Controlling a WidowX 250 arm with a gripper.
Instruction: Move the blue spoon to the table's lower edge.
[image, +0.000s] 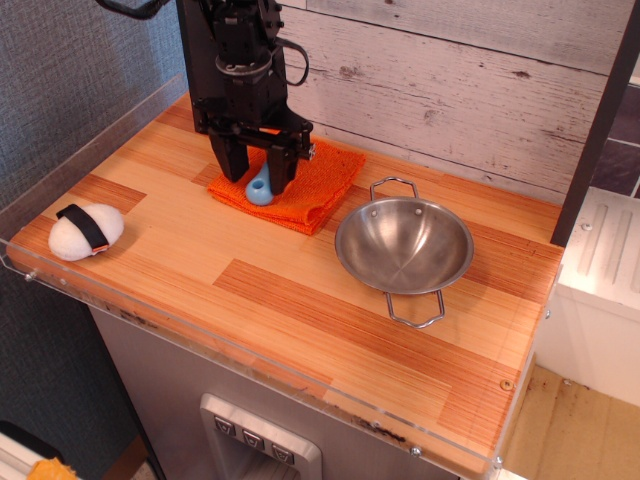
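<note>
Black pincer (260, 172) straddling the light-blue-handled small spoon (259, 187) on the folded orange cloth (305, 190).

Its fingers sit spread on either side of the handle; whether they touch it cannot be told. The spoon lies at the far side of the light wood-grain bench (300, 300), left of the two-handled steel pot (403, 247); a white rice-ball toy (85, 230) rests near the left edge.

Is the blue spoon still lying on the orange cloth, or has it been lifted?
Still lying on the orange cloth. The blue spoon sits between the fingers of the gripper on the orange cloth; it has not been lifted.
</note>
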